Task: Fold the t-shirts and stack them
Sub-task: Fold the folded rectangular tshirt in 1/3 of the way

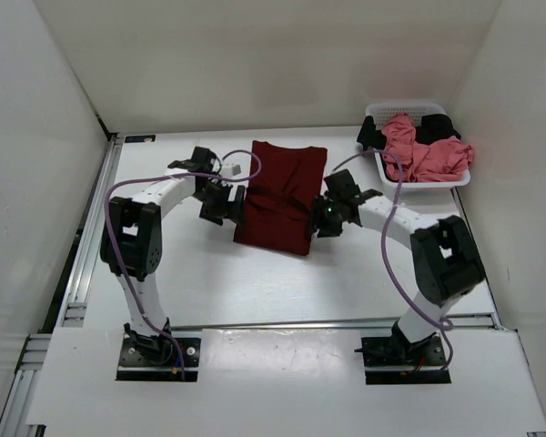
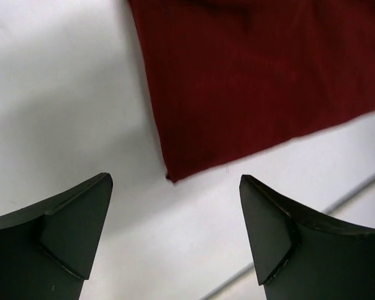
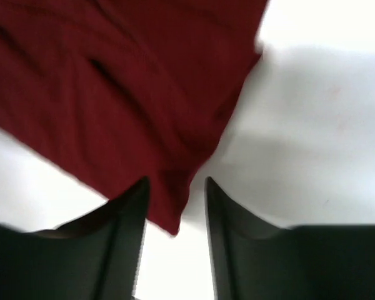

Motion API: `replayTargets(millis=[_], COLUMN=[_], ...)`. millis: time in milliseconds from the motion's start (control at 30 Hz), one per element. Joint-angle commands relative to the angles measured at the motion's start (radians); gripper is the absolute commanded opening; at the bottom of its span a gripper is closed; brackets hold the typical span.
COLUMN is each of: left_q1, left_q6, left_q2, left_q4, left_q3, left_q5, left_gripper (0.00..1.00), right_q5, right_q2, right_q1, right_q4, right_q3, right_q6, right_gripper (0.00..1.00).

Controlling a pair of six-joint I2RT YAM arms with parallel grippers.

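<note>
Folding of the maroon t-shirt is underway: left gripper gapes empty, right gripper stands parted at its corner; regripping edges comes next.

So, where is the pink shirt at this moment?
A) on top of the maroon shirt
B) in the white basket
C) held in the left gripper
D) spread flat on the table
B: the pink shirt lies bunched in the basket at the far right, next to the black shirt. Only the maroon shirt is on the table.
</note>
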Motion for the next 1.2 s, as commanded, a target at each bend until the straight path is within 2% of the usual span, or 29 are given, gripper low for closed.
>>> replayTargets(millis=[0,100,233,333,433,467,533,600,667,733,900,1167], left_q1=[0.031,-0.001,0.017,0.006,-0.015,-0.015,-0.015,-0.015,-0.015,-0.024,-0.035,-0.08], left_q6=[0.001,0.001,0.001,0.001,0.001,0.001,0.001,0.001,0.001,0.001,0.001,0.001], left_q2=[-0.097,-0.081,-0.029,-0.002,0.026,0.044,0.067,0.087,0.087,0.063,-0.037,-0.242], left_q4=[-0.006,0.043,0.052,0.052,0.063,0.063,0.063,0.063,0.063,0.063,0.054,0.003], left_q3=[-0.075,-0.113,-0.113,-0.103,-0.075,-0.052,-0.029,-0.017,-0.029,-0.052,-0.197,-0.411], left_q5=[0.215,0.113,0.153,0.14,0.128,0.128,0.116,0.116,0.116,0.116,0.107,0.05], left_gripper=[0.94,0.96,0.96,0.9,0.79,0.68,0.55,0.4,0.29,0.1,0.1,0.12], right_q5=[-0.109,-0.164,-0.27,-0.261,-0.25,-0.25,-0.25,-0.26,-0.27,-0.27,-0.301,-0.329], right_q2=[-0.105,-0.105,-0.062,-0.044,-0.013,-0.004,0.019,0.031,0.031,0.018,-0.064,-0.252], right_q1=[-0.004,-0.004,0.007,0.007,0.007,-0.002,-0.002,-0.002,-0.002,-0.011,-0.011,0.031], right_q4=[0.113,0.176,0.298,0.334,0.363,0.363,0.372,0.372,0.372,0.372,0.328,0.208], right_q3=[-0.125,-0.2,-0.269,-0.28,-0.28,-0.28,-0.256,-0.246,-0.246,-0.277,-0.35,-0.527], right_q6=[0.117,0.154,0.222,0.233,0.242,0.242,0.242,0.251,0.251,0.251,0.21,0.156], right_gripper=[0.51,0.51,0.52,0.52,0.52,0.52,0.5,0.38,0.25,0.18,0.06,0.04])
